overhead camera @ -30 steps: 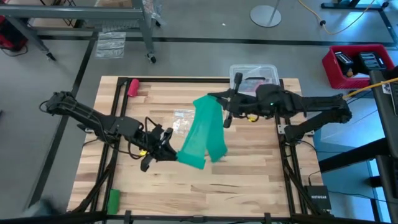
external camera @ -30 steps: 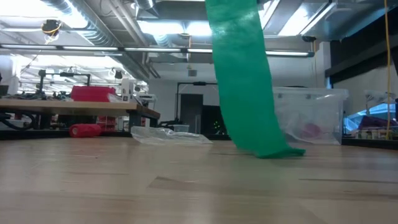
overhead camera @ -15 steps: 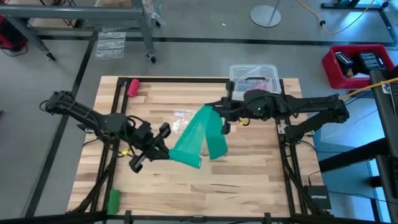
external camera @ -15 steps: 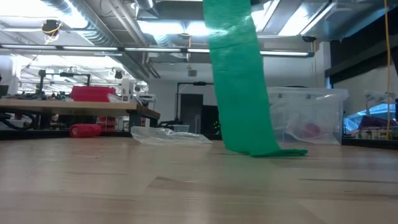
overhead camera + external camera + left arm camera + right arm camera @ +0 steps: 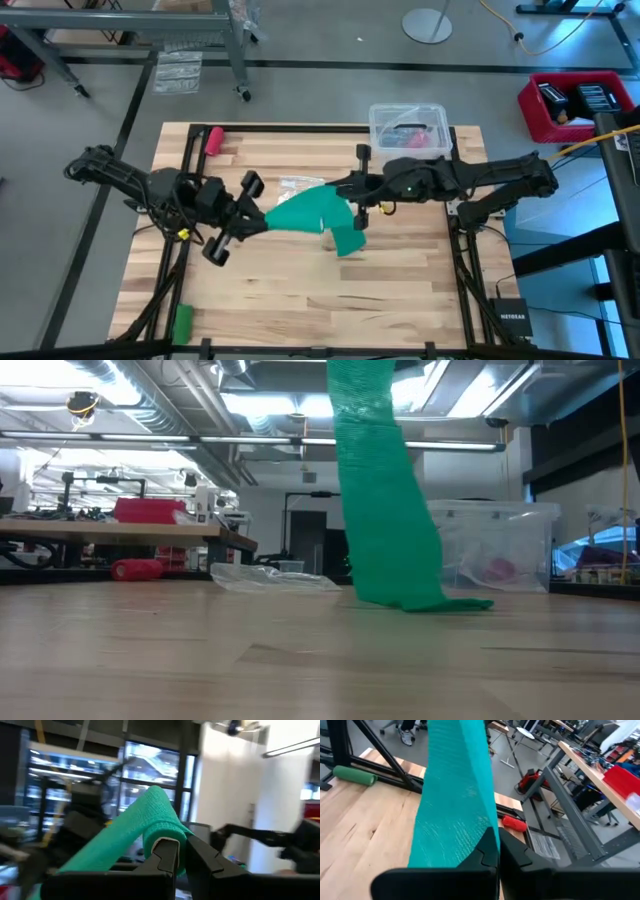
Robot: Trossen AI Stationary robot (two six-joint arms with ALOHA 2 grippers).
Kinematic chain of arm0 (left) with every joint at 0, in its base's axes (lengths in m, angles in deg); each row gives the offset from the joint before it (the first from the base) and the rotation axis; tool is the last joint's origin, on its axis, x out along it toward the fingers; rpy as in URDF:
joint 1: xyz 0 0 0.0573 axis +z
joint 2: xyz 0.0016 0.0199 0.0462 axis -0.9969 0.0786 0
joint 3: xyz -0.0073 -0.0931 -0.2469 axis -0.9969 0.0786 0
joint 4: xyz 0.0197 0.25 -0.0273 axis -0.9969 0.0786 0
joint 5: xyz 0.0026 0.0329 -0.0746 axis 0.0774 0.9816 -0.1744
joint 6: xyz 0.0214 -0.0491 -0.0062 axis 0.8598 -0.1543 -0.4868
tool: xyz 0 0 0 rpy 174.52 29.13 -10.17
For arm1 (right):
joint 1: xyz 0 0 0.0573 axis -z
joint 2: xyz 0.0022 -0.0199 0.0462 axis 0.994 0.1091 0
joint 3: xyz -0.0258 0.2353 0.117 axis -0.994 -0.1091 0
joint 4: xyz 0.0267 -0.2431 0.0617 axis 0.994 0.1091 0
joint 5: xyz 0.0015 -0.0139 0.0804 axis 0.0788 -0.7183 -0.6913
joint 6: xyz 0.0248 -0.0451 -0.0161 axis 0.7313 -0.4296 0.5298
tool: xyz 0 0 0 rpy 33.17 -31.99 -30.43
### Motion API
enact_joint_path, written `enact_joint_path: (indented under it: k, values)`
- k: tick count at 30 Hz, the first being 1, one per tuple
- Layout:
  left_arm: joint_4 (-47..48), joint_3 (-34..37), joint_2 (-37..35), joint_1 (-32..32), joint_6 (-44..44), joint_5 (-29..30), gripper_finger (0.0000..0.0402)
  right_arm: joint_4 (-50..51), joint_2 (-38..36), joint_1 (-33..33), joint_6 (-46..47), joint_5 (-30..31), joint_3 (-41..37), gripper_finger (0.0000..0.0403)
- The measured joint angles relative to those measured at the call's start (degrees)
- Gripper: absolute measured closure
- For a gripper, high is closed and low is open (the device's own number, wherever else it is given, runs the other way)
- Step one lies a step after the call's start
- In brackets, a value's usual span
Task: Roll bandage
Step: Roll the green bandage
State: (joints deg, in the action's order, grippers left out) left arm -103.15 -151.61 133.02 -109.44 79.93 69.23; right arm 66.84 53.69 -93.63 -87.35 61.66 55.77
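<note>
- Left gripper (image 5: 258,217) clamps one end of the bandage (image 5: 310,210); right gripper (image 5: 347,190) pinches it farther along.
- Between them it hangs slack; its tail could twist, skewing the roll.

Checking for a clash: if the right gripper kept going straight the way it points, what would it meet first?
Probably the bandage that the right gripper pinches, hanging just ahead of it; the grippers' heights are unclear.

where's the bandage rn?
High view: the bandage hangs mid-table, pinched between the left gripper and the right gripper, its loose end trailing on the table.
</note>
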Motion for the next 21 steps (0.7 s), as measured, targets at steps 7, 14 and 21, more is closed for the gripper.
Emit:
enact_joint_path:
  k: [7, 14, 21]
  values:
    - [-0.1, -0.02, -0.22, 0.5, -0.26, 2.84, 0.0384, -0.48, 0.0, -0.16, 6.64, 1.33, -0.02, 0.0374]
    - [-0.01, -0.07, -0.62, 0.53, -0.28, 5.31, 0.0384, -1.65, -0.7, -0.22, 8.19, 1.24, -0.08, 0.0268]
    - [0.13, -0.11, -0.85, 0.7, -0.41, 5.57, 0.0384, -0.18, -2.79, -0.26, 8.08, 0.64, 6.94, 0.015]
